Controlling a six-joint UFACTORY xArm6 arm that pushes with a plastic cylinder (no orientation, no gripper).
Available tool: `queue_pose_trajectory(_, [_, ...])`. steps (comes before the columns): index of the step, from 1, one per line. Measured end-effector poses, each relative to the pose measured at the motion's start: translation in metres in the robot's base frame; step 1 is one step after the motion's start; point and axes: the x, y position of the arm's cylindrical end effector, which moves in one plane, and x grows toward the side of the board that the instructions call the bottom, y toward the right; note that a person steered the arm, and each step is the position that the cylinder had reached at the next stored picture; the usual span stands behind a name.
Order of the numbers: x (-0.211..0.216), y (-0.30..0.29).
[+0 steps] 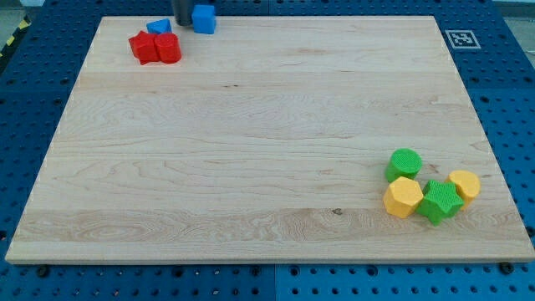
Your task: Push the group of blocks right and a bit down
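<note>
A: What sits at the upper left of the frame?

B: Two red blocks [155,48] touching each other, shapes hard to make out, on the wooden board [251,142]. A small blue block [159,27] touches their top edge. Just right of it my tip [182,24] comes down at the board's top edge, a bare dark rod holding nothing, and a blue cube [204,18] rests against its right side.

A: And further right?

B: A printed marker [461,38] in the upper right corner (just beside the board). At the lower right, well apart from the rod, sit a green round block [405,164], a yellow hexagon block [403,197], a green star block [440,201] and a second yellow block [465,185], packed close together.
</note>
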Motion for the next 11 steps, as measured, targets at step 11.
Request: queue_pose_trajectory(11, [0.064,-0.031])
